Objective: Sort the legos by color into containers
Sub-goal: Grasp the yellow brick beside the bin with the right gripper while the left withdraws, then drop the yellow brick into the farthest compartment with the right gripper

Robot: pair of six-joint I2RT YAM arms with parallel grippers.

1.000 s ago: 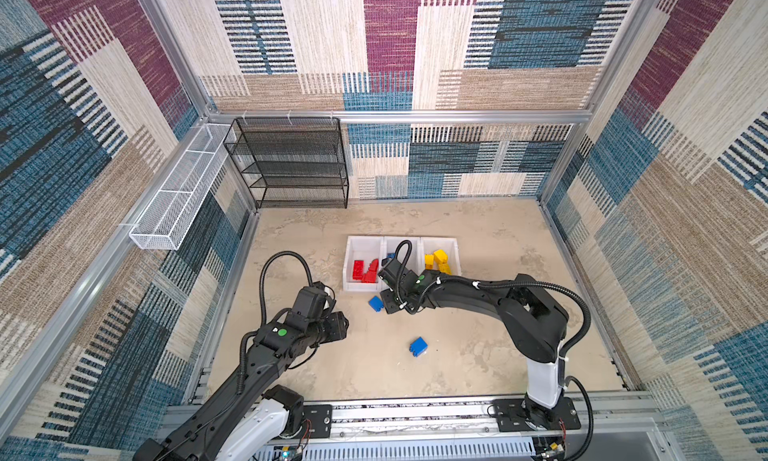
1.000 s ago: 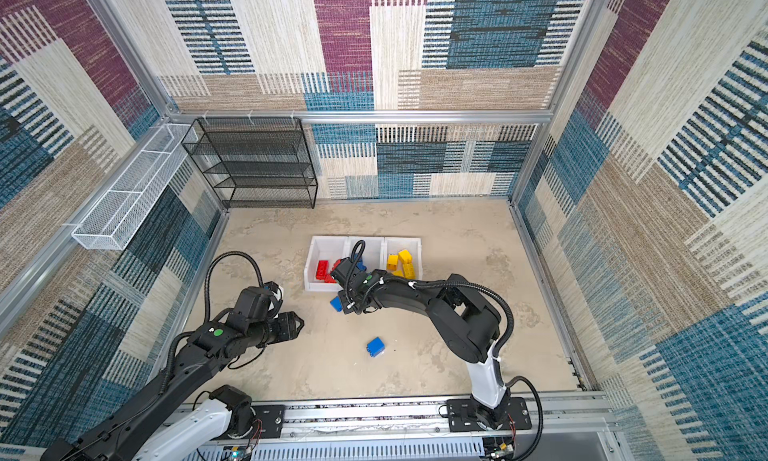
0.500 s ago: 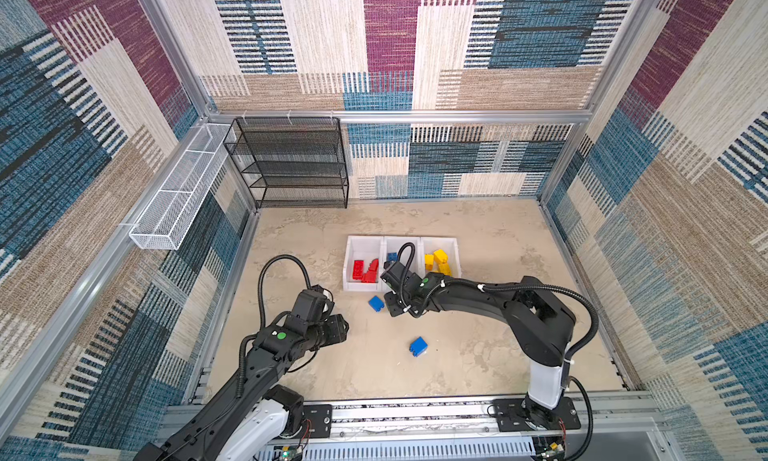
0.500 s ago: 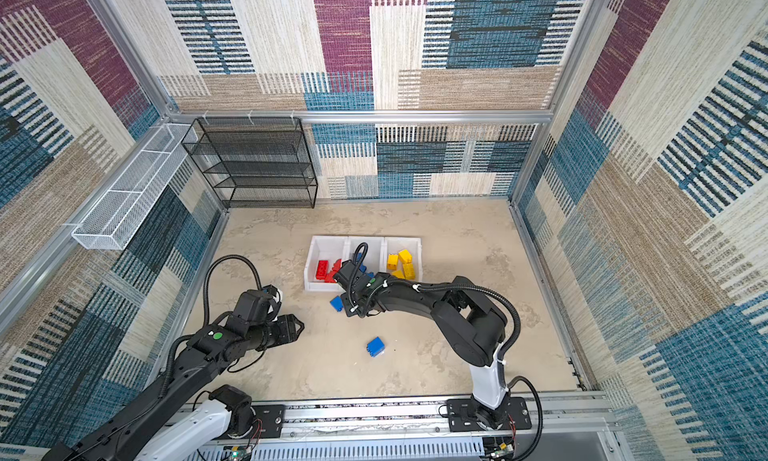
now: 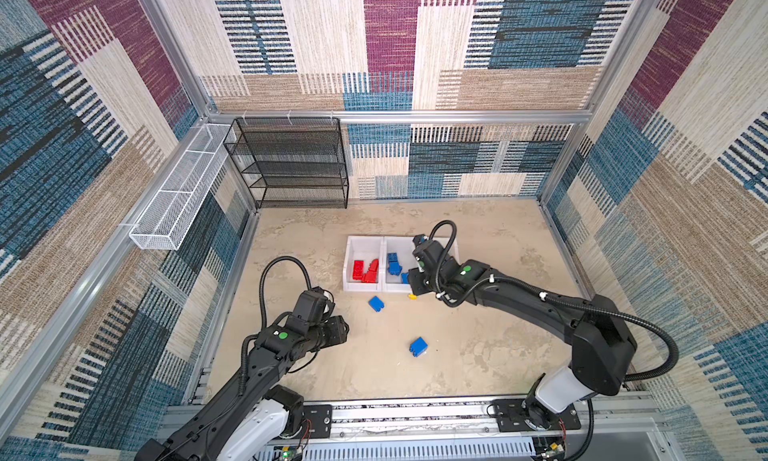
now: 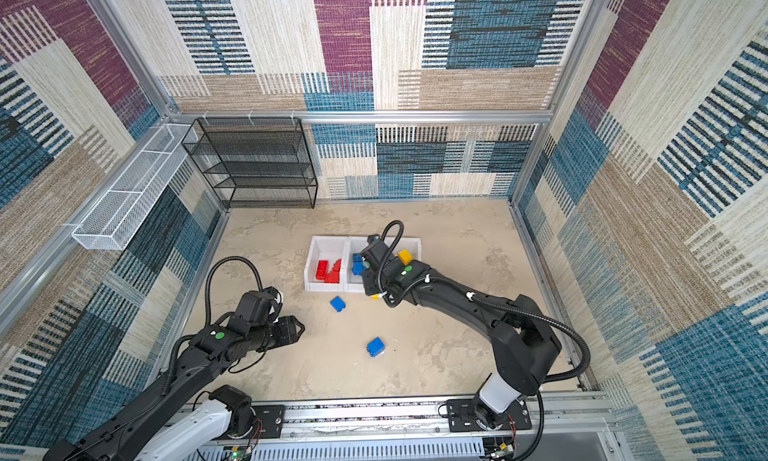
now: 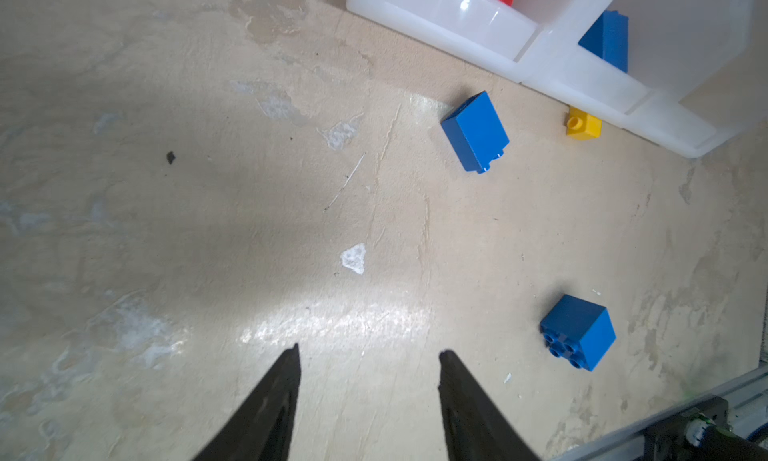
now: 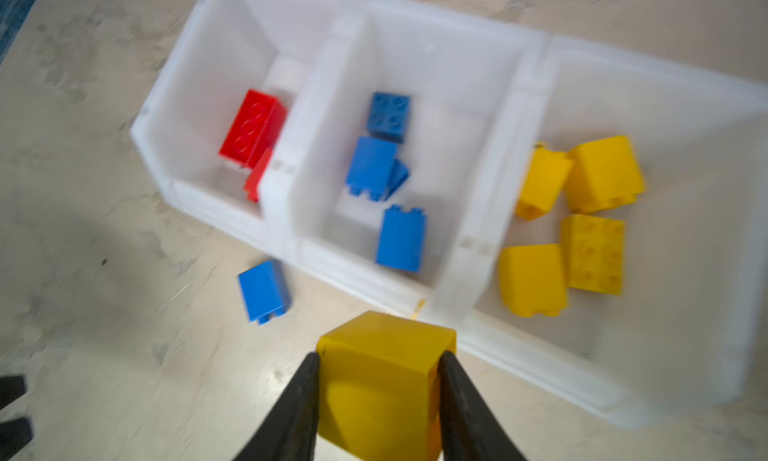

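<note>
Counter (image 5: 478, 355) has little loose on it, so sorting looks near done by my read. White bins (image 5: 361, 243) sit side by side mid-counter: red bricks (image 5: 365, 270) in one end bin, blue bricks (image 5: 392, 263) in the middle, four yellow bricks (image 8: 582, 214) in the other end bin. Right pincer (image 8: 380, 355) is clenched on a held yellow brick (image 8: 378, 388), just in front of the bins and not yet over the yellow one. Left pincer (image 7: 369, 350) is released and empty above bare counter. Left to do: drop that yellow, then bin the near blue brick (image 7: 476, 130) by the bin front and the far blue brick (image 7: 577, 332) further out. Small yellow bit (image 7: 583, 124) sits against the bin front, probably another brick, too small to be sure.
</note>
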